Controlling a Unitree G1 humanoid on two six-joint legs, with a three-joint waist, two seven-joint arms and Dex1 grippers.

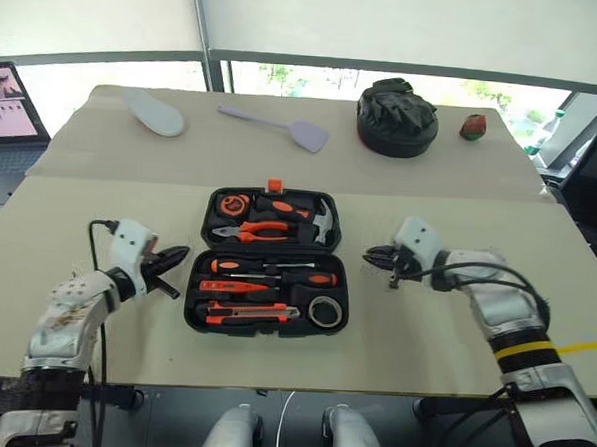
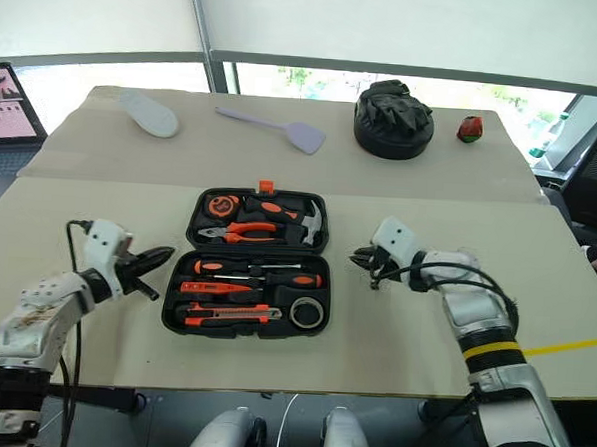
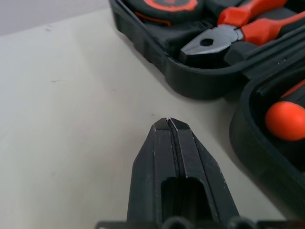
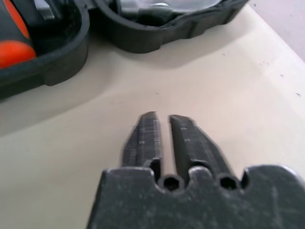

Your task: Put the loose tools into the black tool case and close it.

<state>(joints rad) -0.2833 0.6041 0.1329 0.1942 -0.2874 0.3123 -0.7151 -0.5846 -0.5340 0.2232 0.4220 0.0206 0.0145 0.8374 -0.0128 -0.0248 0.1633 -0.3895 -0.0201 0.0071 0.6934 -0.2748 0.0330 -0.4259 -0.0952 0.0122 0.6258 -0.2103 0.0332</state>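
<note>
Left eye view: black tool case [image 1: 268, 262] lying open mid-table, screwdrivers [image 1: 266, 273] and knife [image 1: 250, 312] inside. Left gripper [image 1: 177, 256] clenched and right gripper [image 1: 375, 255] slightly open, empty, either side. Far off: spatula [image 1: 284, 125], black bag [image 1: 396, 116].

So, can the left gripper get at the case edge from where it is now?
Probably yes. The left gripper, shut and empty, sits just beside the open case on bare table, with nothing between them.

Left pincer [image 1: 177, 257] closed and empty, right pincer [image 1: 375, 256] slightly open and empty, tips pointing inward toward each other
</note>
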